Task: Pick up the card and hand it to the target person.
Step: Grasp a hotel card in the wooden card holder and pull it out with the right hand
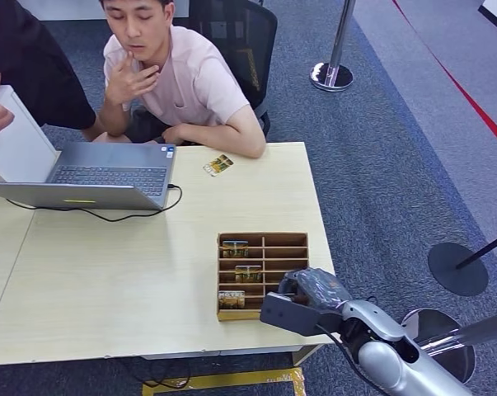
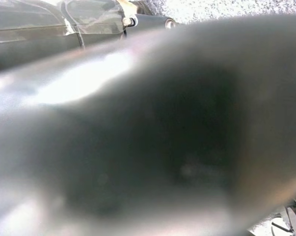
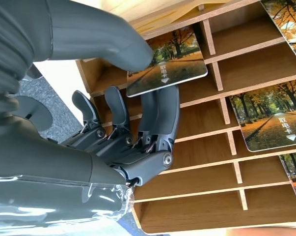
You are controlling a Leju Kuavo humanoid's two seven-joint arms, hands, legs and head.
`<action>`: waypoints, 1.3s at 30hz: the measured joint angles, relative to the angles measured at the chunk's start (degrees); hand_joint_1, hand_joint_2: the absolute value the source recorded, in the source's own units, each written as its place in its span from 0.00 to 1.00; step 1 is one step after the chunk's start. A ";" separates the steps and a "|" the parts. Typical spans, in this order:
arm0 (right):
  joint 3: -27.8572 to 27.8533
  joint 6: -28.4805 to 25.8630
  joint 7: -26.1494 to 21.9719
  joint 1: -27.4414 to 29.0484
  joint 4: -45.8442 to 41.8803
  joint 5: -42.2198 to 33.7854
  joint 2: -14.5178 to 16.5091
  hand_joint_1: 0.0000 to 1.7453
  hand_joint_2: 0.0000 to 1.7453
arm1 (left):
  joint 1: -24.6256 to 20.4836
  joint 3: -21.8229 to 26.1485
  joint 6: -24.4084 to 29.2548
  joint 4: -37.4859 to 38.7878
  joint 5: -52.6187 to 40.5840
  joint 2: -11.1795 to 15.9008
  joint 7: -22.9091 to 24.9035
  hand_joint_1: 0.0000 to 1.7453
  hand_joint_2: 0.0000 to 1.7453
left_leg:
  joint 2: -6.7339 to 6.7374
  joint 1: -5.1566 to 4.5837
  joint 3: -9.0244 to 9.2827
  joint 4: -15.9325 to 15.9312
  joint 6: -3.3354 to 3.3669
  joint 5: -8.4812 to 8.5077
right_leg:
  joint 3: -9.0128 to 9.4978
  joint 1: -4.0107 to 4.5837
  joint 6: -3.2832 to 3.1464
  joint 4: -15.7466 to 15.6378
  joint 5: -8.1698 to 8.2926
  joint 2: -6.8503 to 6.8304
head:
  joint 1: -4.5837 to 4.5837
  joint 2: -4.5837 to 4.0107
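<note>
Grey carpet surrounds the pale table (image 1: pixel 140 272), where your wooden rack (image 1: pixel 262 275) sits at the near edge so the right hand (image 3: pixel 139 103) can reach it. The card (image 3: pixel 168 61) is between your open thumb and fingers, still half in its slot. The seated person (image 1: pixel 183 74) waits across the table. Your left hand's fingers I cannot tell.

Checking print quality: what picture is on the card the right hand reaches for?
Autumn trees in orange along a path, on the card; clearest in the right wrist view.
</note>
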 joint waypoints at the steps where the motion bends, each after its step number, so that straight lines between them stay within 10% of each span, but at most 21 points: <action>1: 0.00 0.00 0.00 0.04 0.00 0.03 0.00 0.70 1.00 | 0.00 0.00 -0.07 0.00 0.00 0.00 -0.02 0.00 0.00 | 0.00 0.00 0.00 0.00 0.00 0.00 | 0.00 0.00 0.00 0.00 0.00 0.00 | 0.00 0.00; 19: -0.36 0.00 0.11 1.00 -0.27 0.69 0.00 0.99 1.00 | 0.00 0.16 -1.48 0.00 2.28 0.01 -1.25 0.00 0.00 | 0.02 0.00 0.00 0.00 0.00 0.00 | 0.00 0.00 0.00 0.00 0.01 0.02 | -0.01 0.02; 29: -0.50 -0.62 -0.09 2.02 -0.71 1.28 0.02 0.99 1.00 | 0.01 0.98 -1.04 0.01 2.90 0.02 -2.03 0.00 0.00 | 0.02 0.00 -0.05 0.00 0.00 0.00 | -0.01 0.00 0.00 0.00 0.00 0.00 | -0.01 0.01; 39: -4.66 -10.42 -10.95 3.15 -3.33 -1.04 0.62 0.99 1.00 | 0.05 1.44 -1.04 0.01 3.41 0.01 -2.96 0.00 0.00 | -0.01 0.00 -0.14 0.00 0.01 0.00 | -0.05 0.00 0.00 0.00 0.00 -0.02 | -0.01 0.01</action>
